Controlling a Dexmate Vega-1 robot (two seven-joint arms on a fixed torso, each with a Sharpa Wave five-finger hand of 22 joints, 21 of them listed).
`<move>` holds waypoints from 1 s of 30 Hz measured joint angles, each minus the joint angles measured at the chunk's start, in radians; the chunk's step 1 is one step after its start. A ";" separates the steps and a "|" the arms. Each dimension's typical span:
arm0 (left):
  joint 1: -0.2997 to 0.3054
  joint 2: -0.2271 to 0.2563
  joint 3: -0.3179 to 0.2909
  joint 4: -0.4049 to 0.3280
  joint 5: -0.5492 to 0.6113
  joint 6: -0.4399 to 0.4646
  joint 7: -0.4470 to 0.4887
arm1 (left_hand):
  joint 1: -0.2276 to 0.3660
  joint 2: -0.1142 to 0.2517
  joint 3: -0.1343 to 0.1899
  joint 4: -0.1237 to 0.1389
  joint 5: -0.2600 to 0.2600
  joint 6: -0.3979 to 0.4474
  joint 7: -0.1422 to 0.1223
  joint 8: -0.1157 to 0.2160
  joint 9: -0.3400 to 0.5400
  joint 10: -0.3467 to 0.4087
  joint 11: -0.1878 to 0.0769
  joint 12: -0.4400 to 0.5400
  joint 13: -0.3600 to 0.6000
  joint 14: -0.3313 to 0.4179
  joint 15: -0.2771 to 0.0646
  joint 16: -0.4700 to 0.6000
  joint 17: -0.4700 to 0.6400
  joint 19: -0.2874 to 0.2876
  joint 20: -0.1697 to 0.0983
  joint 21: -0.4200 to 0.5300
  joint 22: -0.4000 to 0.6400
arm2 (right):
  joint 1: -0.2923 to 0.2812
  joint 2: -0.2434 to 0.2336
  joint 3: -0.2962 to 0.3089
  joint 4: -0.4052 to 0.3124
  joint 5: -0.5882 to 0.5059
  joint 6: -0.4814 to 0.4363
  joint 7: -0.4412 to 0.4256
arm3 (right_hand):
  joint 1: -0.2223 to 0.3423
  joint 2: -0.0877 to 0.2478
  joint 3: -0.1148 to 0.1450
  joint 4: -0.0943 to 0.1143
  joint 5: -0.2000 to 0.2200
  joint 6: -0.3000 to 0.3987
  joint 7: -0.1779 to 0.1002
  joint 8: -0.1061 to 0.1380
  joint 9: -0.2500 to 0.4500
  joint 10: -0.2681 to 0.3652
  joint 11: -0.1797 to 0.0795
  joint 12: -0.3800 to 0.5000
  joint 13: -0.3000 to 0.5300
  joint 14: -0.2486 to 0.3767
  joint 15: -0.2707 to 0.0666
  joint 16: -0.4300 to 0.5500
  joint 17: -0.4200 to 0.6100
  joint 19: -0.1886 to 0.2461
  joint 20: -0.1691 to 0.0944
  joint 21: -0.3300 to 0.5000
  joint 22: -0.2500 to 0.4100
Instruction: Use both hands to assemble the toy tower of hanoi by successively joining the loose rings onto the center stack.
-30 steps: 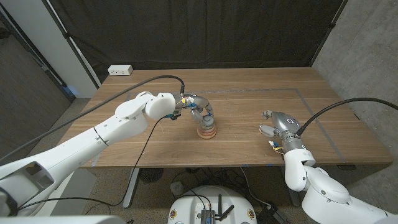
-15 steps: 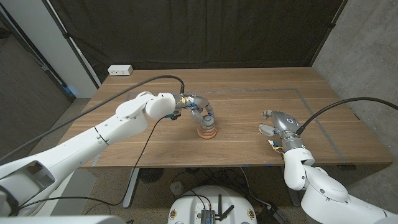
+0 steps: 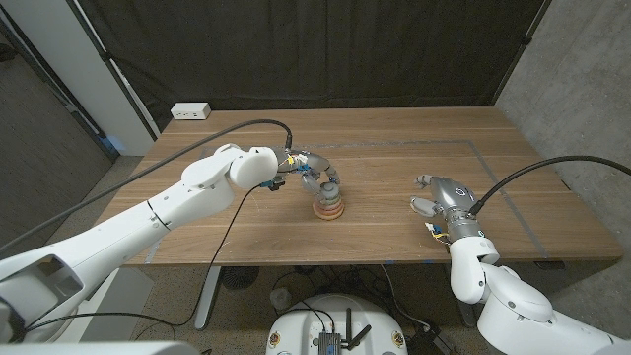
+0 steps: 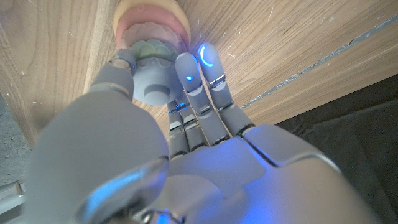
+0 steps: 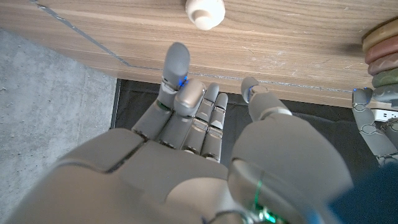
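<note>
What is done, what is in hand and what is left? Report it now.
Done: the centre stack already carries several rings. In hand: the left hand is letting go of a grey piece right at the stack's top. Left: a white piece lies loose on the table ahead of the right hand, which holds nothing.

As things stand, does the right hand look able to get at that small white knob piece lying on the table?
Probably yes. The white knob piece lies on bare table just ahead of the right hand, whose fingers are apart and hold nothing; nothing lies between them.
</note>
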 measured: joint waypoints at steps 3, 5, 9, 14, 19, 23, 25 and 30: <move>0.004 0.006 -0.005 -0.013 0.002 0.009 -0.004 | -0.012 -0.002 -0.004 0.004 0.000 -0.021 0.007 0.000 -0.002 -0.018 0.018 0.000 -0.001 -0.004 0.004 0.000 0.000 0.000 0.000 0.000 0.000 | -0.001 -0.001 0.000 -0.002 0.002 0.000 -0.001 | 0.000 0.000 0.000 0.000 0.000 0.000 0.000 -0.001 0.000 0.000 0.000 0.000 0.000 0.000 0.000 0.000 0.000 0.000 0.000 0.000 0.000; 0.009 0.011 -0.010 -0.024 0.003 0.014 -0.006 | -0.012 -0.001 -0.007 0.007 0.000 -0.029 0.015 -0.004 -0.002 -0.025 0.025 0.000 -0.005 -0.006 0.005 0.000 0.000 -0.004 0.004 0.000 0.000 | -0.001 -0.002 0.000 -0.003 0.003 0.000 -0.001 | 0.000 0.000 0.000 0.000 0.000 0.000 0.000 -0.007 0.000 0.000 0.000 0.000 0.000 0.000 0.000 0.000 0.000 0.000 0.000 0.000 0.000; 0.020 0.020 -0.020 -0.045 0.003 0.028 -0.010 | -0.031 0.004 -0.012 0.012 -0.004 -0.044 0.020 -0.004 -0.007 -0.044 0.033 0.000 -0.006 -0.011 0.007 0.000 0.000 -0.009 0.001 -0.008 -0.005 | -0.001 -0.005 0.000 -0.003 0.006 0.000 -0.001 | 0.000 0.000 0.000 0.000 0.001 0.000 0.000 -0.008 0.000 0.000 0.000 -0.006 0.000 0.000 0.000 0.000 0.000 0.000 0.000 0.000 0.000; 0.034 0.029 -0.029 -0.062 0.001 0.047 -0.010 | -0.037 0.003 -0.014 0.014 -0.004 -0.047 0.023 -0.004 -0.007 -0.044 0.034 0.000 -0.010 -0.022 0.011 -0.007 0.000 -0.011 0.000 -0.008 -0.005 | 0.007 -0.009 -0.002 -0.004 0.008 -0.001 0.006 | 0.000 0.000 0.000 0.000 0.004 0.000 0.000 -0.008 0.000 -0.007 0.007 -0.010 0.000 0.000 0.000 0.000 0.000 0.000 0.000 0.000 0.000; 0.062 0.047 -0.051 -0.084 -0.008 0.067 0.009 | -0.041 0.007 -0.014 0.014 -0.004 -0.047 0.023 0.001 -0.012 -0.046 0.031 0.004 -0.014 -0.021 0.011 -0.007 0.000 -0.011 0.000 -0.008 -0.005 | 0.015 -0.013 -0.004 -0.004 0.011 0.000 0.015 | 0.000 0.000 0.000 0.000 0.004 -0.010 0.002 -0.014 0.000 -0.011 0.011 -0.010 0.005 0.000 0.000 0.000 0.000 0.000 0.000 0.000 0.000; 0.085 0.061 -0.068 -0.099 -0.012 0.085 0.032 | -0.044 0.003 -0.018 0.009 -0.008 -0.052 0.017 0.001 -0.011 -0.048 0.022 0.005 -0.015 -0.021 0.011 -0.007 0.002 -0.013 0.002 -0.008 -0.005 | 0.021 -0.017 -0.004 -0.001 0.015 0.007 0.021 | 0.000 0.000 0.000 0.000 0.004 -0.017 0.009 -0.014 0.000 -0.018 0.018 -0.013 0.005 0.000 0.000 0.000 0.000 0.000 0.000 0.000 0.000; 0.093 0.066 -0.074 -0.105 -0.013 0.100 0.051 | -0.046 0.001 -0.018 0.009 -0.008 -0.054 0.011 0.001 -0.011 -0.049 0.020 0.005 -0.015 -0.023 0.009 -0.007 0.003 -0.014 0.004 -0.014 -0.005 | 0.022 -0.018 0.000 0.003 0.017 0.010 0.021 | 0.000 0.000 0.000 0.000 0.004 -0.016 0.013 -0.014 0.000 -0.018 0.018 -0.013 0.002 0.000 0.000 0.000 0.000 0.000 0.000 0.000 0.000; 0.134 0.086 -0.101 -0.129 -0.015 0.130 0.101 | -0.050 0.005 -0.018 0.009 -0.008 -0.052 0.006 0.008 -0.015 -0.052 0.016 0.005 -0.019 -0.027 0.012 -0.007 0.003 -0.014 0.004 -0.015 -0.005 | 0.025 -0.018 0.007 0.016 0.025 0.030 0.021 | 0.000 0.000 0.000 0.000 0.004 -0.014 0.022 -0.014 0.000 -0.024 0.023 -0.013 0.002 0.000 0.000 0.000 0.000 0.000 0.000 0.000 0.000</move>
